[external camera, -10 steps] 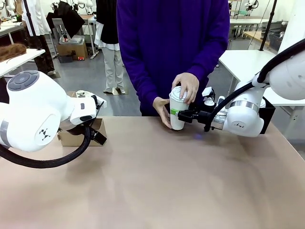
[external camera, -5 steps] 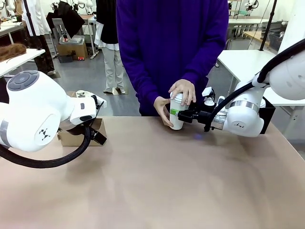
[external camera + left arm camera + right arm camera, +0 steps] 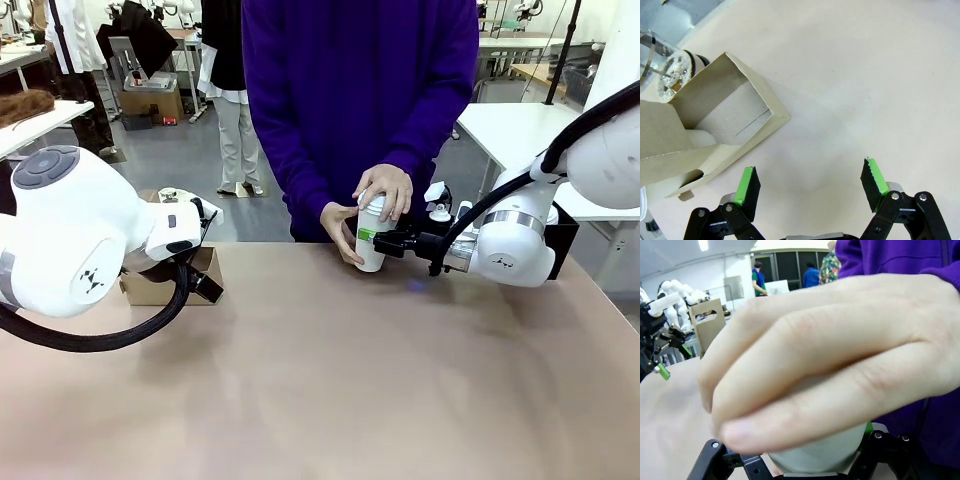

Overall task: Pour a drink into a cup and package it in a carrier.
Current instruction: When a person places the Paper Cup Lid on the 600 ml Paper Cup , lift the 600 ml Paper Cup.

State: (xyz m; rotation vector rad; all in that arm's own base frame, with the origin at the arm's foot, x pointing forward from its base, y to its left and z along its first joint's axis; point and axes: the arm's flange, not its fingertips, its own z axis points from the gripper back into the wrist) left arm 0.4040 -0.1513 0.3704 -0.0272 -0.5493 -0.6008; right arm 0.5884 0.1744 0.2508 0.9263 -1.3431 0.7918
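Since a second ago the hand on top of the cup has been lowered and closed over it, while a second hand is laid against its side. The cup is stood at the far edge of the table and is clamped between the fingers of the right gripper. The left gripper is held wide open and empty, just beside the carrier.

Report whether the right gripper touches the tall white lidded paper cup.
Touching. Front view: the right gripper is closed around the tall white lidded paper cup, its green pad pressed flat on the wall.
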